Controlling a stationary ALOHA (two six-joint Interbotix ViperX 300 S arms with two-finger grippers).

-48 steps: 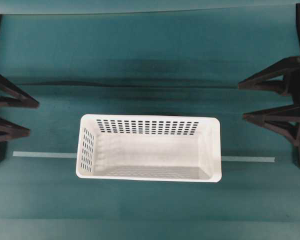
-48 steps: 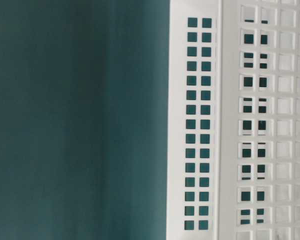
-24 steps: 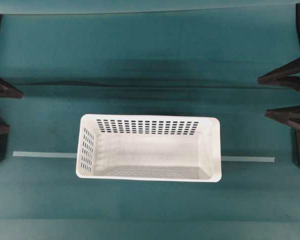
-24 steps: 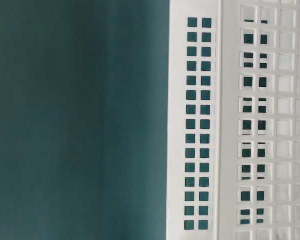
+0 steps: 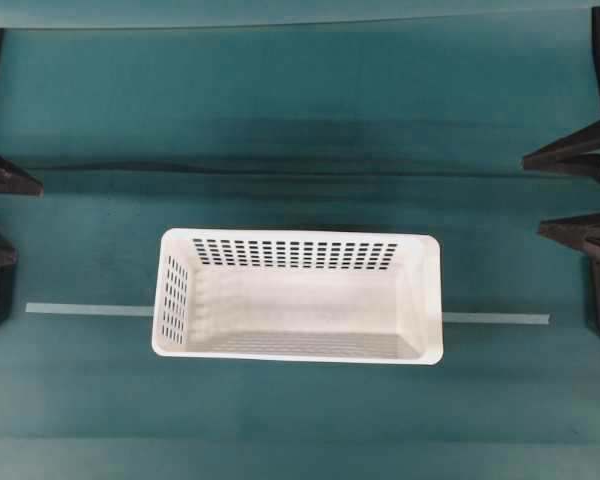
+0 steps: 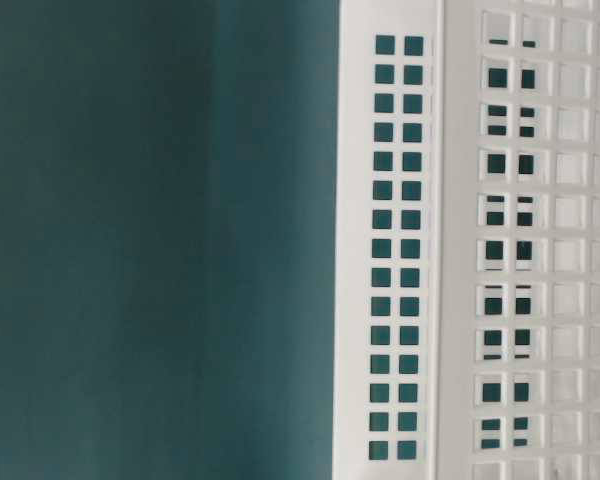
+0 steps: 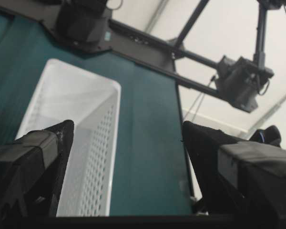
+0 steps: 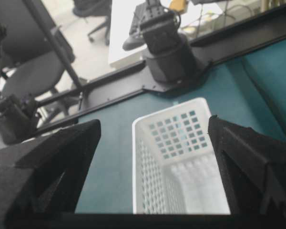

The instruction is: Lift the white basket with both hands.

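Note:
The white basket [image 5: 158, 296] sits empty in the middle of the green table, long side left to right. It also shows in the table-level view [image 6: 385, 250], the left wrist view [image 7: 86, 100] and the right wrist view [image 8: 176, 157]. My left gripper [image 5: 28, 221] is open and empty at the left edge, well clear of the basket's left end; its fingers frame the basket in the left wrist view [image 7: 126, 125]. My right gripper [image 5: 532, 194] is open and empty at the right edge, apart from the basket's right end, and it also shows in the right wrist view [image 8: 154, 121].
A pale tape strip [image 5: 80, 309] runs across the table under the basket and out the right side [image 5: 500, 319]. A dark fold in the table covering lies behind the basket. The opposite arm bases [image 7: 83, 24] [image 8: 167, 52] stand at the table ends.
Both grippers have drawn back outward toward the side edges, away from the basket. The basket has not moved.

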